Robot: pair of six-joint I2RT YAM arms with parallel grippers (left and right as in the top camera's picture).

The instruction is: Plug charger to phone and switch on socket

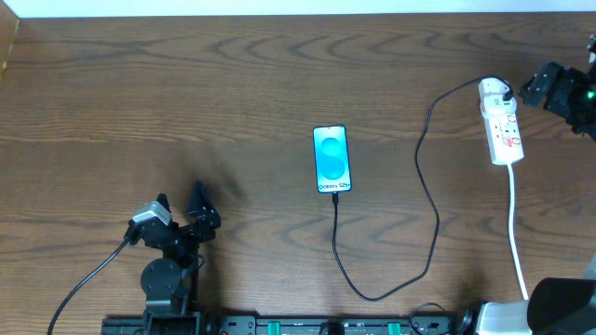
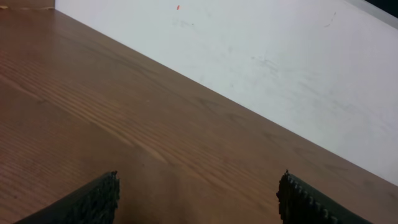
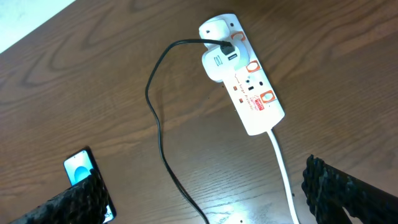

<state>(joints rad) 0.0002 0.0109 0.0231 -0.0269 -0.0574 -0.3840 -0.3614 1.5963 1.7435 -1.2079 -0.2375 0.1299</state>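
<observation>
Near the right tool [image 3: 208, 193], the socket [image 3: 249, 87]

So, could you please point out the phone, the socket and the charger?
phone [image 1: 332, 159]: overhead view, middle of the blue screen.
socket [image 3: 254, 93]: right wrist view, white body by the red markings.
charger [image 1: 335, 228]: overhead view, cable stretch just below the phone.

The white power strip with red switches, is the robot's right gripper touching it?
Apart. The right wrist view shows bare wood between the white power strip with red switches and the open right gripper.
</observation>
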